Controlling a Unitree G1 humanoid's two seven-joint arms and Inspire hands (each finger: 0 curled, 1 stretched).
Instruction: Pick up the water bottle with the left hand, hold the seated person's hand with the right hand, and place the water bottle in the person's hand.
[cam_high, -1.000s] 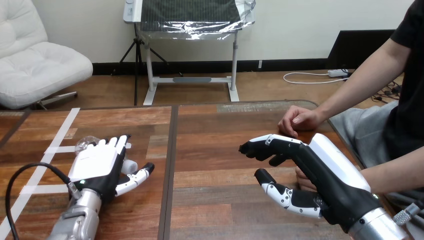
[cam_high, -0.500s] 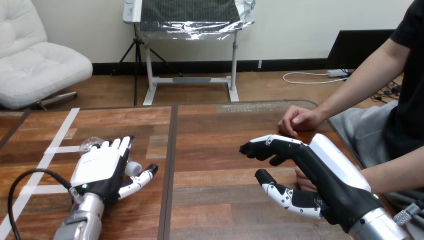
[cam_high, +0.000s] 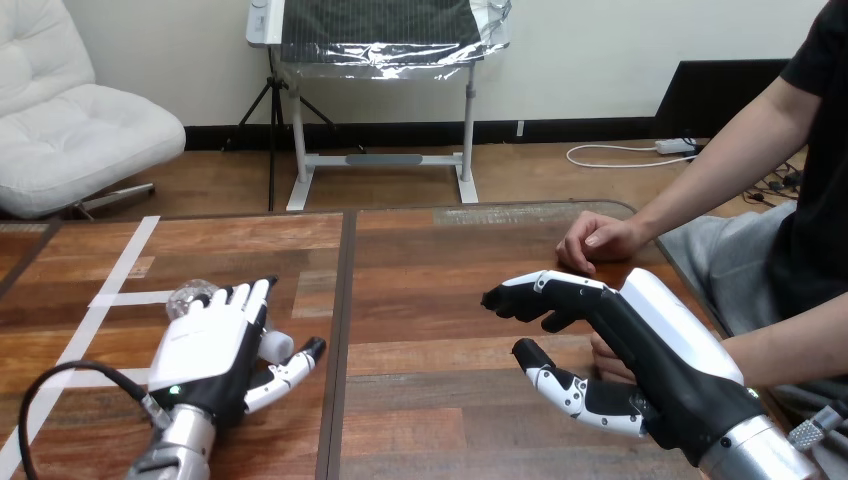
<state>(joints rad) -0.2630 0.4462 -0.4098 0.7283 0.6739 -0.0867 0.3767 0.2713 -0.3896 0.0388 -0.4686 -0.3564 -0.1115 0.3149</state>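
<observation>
Two robot hands were out over the wooden table (cam_high: 430, 300). The left hand (cam_high: 210, 345) was spread over the water bottle (cam_high: 187, 297), which lay on its side on the table's left half. Its fingers were straight, its thumb was held apart, and the bottle's white cap (cam_high: 275, 346) showed just beside the palm. The right hand (cam_high: 612, 332) gaped, fingers bent and thumb well apart, clamped on nothing. The person's nearer hand (cam_high: 603, 352) sat partly hidden just behind it; whether they touched could not be told. The person's farther hand (cam_high: 597, 240) rested on the table.
</observation>
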